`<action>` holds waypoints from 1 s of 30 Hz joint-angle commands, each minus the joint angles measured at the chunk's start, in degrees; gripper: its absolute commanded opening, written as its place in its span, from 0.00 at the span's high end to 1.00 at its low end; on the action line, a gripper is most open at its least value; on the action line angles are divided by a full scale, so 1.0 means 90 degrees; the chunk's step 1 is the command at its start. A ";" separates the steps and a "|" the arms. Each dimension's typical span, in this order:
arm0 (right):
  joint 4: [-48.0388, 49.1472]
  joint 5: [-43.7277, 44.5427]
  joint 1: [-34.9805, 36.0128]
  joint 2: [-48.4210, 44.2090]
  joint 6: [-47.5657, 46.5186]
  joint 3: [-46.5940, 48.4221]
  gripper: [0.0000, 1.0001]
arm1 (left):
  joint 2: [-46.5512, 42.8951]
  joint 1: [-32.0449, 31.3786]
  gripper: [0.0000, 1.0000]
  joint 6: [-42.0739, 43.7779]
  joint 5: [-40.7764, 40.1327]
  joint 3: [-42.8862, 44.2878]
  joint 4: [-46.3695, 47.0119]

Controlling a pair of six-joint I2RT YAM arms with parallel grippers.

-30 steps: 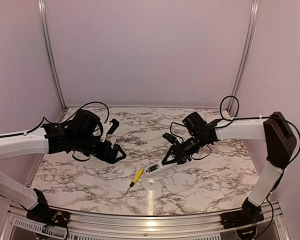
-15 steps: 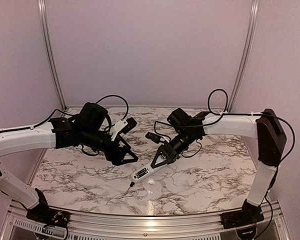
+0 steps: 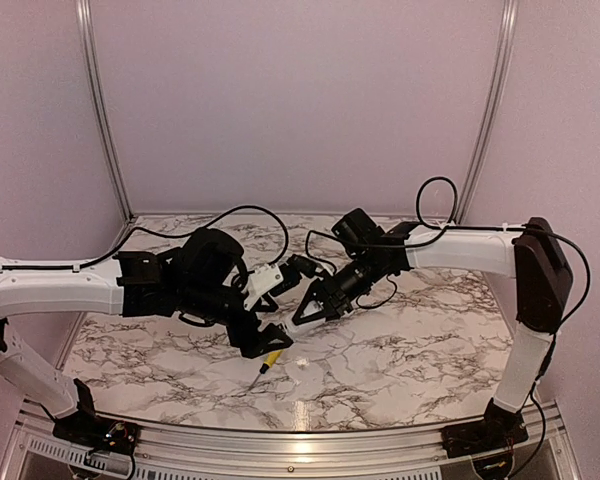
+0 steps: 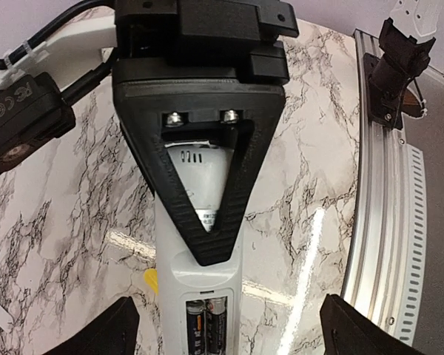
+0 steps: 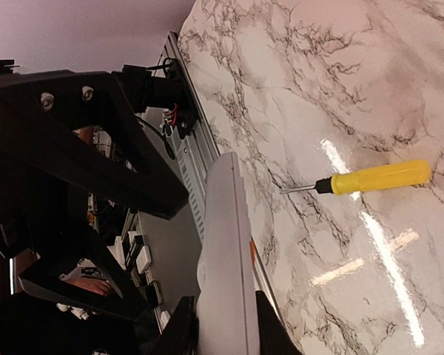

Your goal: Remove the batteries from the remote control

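The white remote control (image 4: 200,285) hangs above the marble table, with my right gripper (image 5: 226,333) shut on its body. One black triangular finger (image 4: 207,185) of that gripper lies across its back face. The recessed compartment is uncovered, and two dark batteries (image 4: 207,325) lie side by side in it. My left gripper (image 4: 240,333) is open wide, its fingertips (image 4: 122,329) standing either side of the remote's battery end without touching it. In the top view the left gripper (image 3: 268,338) and right gripper (image 3: 305,308) meet at mid-table, and the remote is mostly hidden between them.
A yellow-handled screwdriver (image 5: 374,177) lies on the table just below the remote, also visible from above as the screwdriver (image 3: 272,357). A small white piece (image 3: 302,366) lies to its left. The table's metal front rail (image 4: 385,185) runs close by.
My left arm has swung right until its open jaws straddle the remote. The right gripper carried the remote up and left, uncovering the screwdriver again.
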 commanded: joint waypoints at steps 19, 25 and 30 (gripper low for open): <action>0.1333 -0.0434 0.0102 -0.0317 0.1176 -0.0468 1.00 | 0.0376 -0.0428 0.17 0.0942 -0.1338 -0.0061 0.0327; 0.1302 -0.0427 0.0102 -0.0353 0.1161 -0.0496 1.00 | 0.0501 -0.0439 0.18 0.0877 -0.0843 -0.0014 0.0185; 0.1138 -0.0436 0.0102 -0.0389 0.1062 -0.0482 1.00 | 0.0455 -0.0449 0.20 0.0864 -0.0751 -0.0021 0.0178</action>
